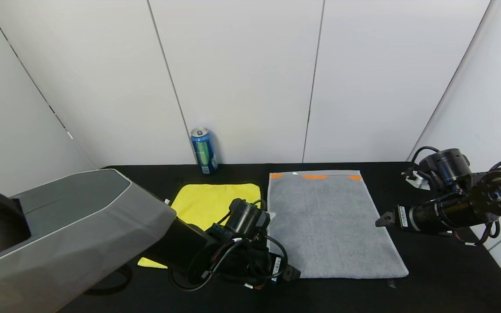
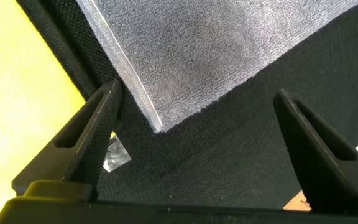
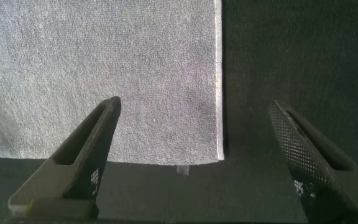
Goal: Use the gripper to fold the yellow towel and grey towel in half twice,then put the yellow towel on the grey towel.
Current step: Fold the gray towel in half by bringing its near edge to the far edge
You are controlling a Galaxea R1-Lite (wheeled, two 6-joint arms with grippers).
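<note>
two hands stand wide and hold nothing, both poised at the grey towel (image 1: 335, 224), so the step in hand looks like the first fold of it. left to right from that towel: the yellow towel (image 1: 215, 201) lies flat just beside its left edge, partly hidden by the left arm, black trim along its edges. the left hand (image 2: 194, 155) hovers at the grey towel's near left corner, one finger on each side of the corner tip. to do this well, i judge each hand should come down square on its own corner and pinch only the towel, not the tabletop (image 1: 442, 278). the grey towel lies spread flat, orange marks at its far end, pale border on its sides. the right hand (image 3: 194, 155) hangs by the right edge.
</note>
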